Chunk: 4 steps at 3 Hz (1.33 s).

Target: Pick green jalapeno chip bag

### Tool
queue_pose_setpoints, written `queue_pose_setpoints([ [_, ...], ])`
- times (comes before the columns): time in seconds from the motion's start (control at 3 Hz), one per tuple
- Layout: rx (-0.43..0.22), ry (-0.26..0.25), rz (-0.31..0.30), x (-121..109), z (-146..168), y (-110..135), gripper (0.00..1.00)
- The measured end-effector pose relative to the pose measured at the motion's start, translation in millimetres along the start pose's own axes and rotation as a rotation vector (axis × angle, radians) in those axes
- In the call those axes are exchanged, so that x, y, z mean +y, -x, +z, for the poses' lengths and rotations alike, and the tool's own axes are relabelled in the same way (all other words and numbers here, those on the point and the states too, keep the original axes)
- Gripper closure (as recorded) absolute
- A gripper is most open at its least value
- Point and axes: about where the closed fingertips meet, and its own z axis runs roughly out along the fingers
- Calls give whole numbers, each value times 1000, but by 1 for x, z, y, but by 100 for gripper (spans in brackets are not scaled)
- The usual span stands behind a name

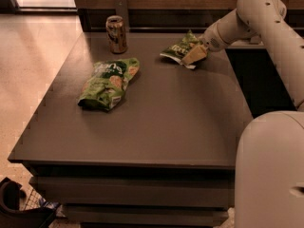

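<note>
The green jalapeno chip bag (176, 48) is flat and light green with white lettering. It lies at the far right of the dark table (156, 122). My gripper (194, 56) reaches in from the right on the white arm and is closing on the bag's right end. That end looks slightly raised off the table, while the left end still rests on it. The gripper hides part of the bag's right edge.
A bulkier, brighter green chip bag (109, 82) lies left of centre. A drink can (117, 33) stands at the far left, in front of a grey upright post (121, 11). A dark wall runs behind the table. The robot's white body (270, 170) fills the lower right.
</note>
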Motion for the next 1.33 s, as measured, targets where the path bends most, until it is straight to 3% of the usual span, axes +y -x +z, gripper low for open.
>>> queue_pose_setpoints([
  [0.33, 0, 0, 0, -1, -3, 3, 96],
  [1.0, 0, 10, -5, 2, -4, 6, 100],
  [1.33, 0, 24, -39, 7, -24, 20, 100],
])
